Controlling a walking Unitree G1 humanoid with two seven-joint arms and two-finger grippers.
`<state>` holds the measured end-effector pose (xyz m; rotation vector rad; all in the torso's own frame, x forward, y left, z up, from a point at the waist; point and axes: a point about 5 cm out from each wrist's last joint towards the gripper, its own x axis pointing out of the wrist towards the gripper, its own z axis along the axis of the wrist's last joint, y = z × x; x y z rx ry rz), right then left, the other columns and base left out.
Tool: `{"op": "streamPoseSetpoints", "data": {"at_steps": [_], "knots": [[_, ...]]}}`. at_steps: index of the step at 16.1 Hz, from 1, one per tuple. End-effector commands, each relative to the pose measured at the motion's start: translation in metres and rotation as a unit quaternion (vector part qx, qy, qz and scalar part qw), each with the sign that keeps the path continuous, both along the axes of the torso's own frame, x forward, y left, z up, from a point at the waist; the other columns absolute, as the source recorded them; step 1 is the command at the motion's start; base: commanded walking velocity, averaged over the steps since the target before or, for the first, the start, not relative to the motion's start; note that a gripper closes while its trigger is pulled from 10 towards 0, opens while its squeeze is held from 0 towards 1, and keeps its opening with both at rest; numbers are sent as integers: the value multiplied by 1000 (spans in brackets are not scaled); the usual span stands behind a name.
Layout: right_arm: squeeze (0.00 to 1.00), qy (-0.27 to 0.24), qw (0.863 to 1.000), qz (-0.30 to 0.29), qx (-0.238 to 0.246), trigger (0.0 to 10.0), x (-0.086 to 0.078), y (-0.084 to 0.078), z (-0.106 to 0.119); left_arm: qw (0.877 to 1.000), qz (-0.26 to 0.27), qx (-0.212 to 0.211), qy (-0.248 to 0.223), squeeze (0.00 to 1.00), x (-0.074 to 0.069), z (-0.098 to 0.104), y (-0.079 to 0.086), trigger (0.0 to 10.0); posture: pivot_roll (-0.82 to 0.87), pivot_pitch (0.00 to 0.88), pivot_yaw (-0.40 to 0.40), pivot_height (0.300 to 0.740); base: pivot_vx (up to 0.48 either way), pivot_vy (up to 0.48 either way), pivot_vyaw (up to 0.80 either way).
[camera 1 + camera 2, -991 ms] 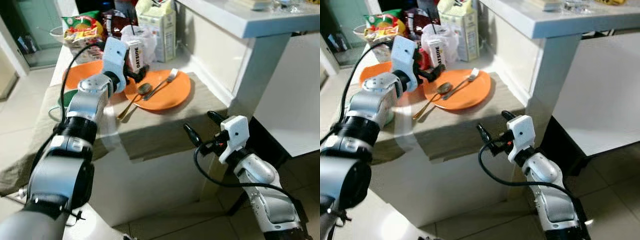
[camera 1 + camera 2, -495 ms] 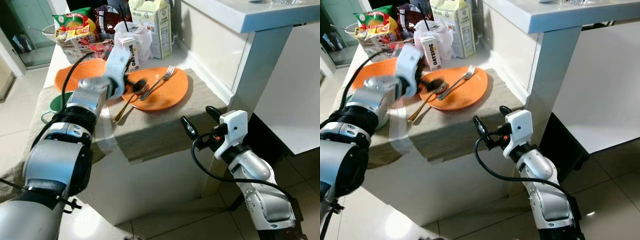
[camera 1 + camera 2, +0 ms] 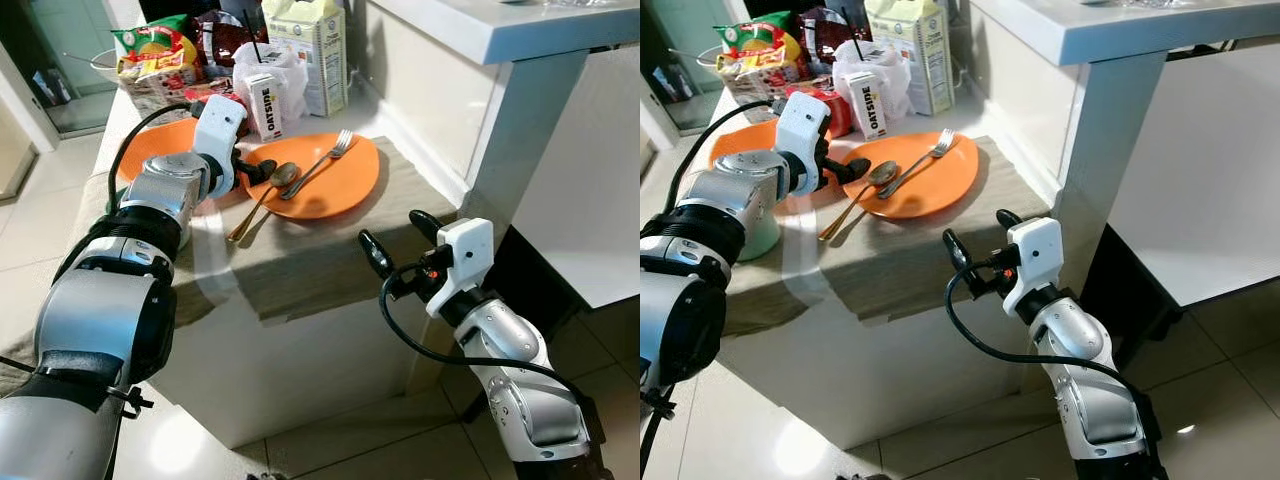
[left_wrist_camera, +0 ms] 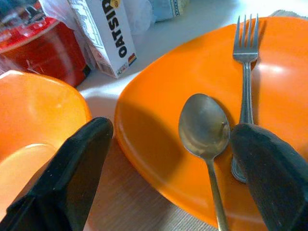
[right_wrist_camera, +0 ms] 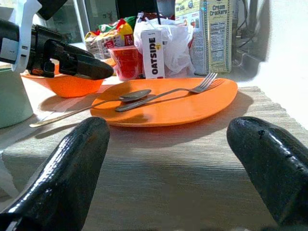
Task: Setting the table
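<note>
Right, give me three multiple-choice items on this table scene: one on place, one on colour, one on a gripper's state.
1. Where does the spoon's bowl rest?
A. on the orange plate
B. in the orange bowl
C. on the floor

2. What colour is the fork?
A. black
B. silver
C. green

3. How is the left gripper?
A. shut on the fork
B. shut on the carton
C. open

Answers: 1 A, the bowl lies on the plate's rim. 2 B, it is bare metal. 3 C, the left wrist view shows both fingers spread.

Table [image 3: 330, 270] with orange plate [image 3: 340, 185]
</note>
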<state>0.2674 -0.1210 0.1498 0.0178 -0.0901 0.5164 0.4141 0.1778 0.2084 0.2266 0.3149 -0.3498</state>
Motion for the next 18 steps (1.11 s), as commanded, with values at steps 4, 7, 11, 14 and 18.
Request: {"op": "streamPoseSetpoints", "data": {"at_steps": [4, 7, 11, 14, 18], "knots": [[0, 2, 1000, 9, 3, 10000, -1, 7, 2, 1000, -9, -4, 10, 0, 1, 6, 0, 10000, -143, 0, 140, 740, 0, 0, 0], [0, 1, 1000, 12, 4, 10000, 0, 9, 3, 999, -21, -12, 25, 0, -1, 2, -3, 10000, -139, 0, 135, 740, 0, 0, 0], [0, 2, 1000, 15, 3, 10000, 0, 10, 3, 997, -42, -34, 51, 0, -3, -3, -11, 10000, -139, 0, 136, 740, 0, 0, 0], [0, 3, 1000, 16, 3, 10000, 0, 10, 3, 996, -49, -36, 72, 0, -5, -13, -16, 10000, -135, 0, 134, 740, 0, 0, 0], [0, 4, 1000, 16, 4, 10000, 0, 11, 3, 995, -51, -24, 78, 0, -6, -18, -17, 10000, -135, 0, 134, 740, 0, 0, 0]]}}
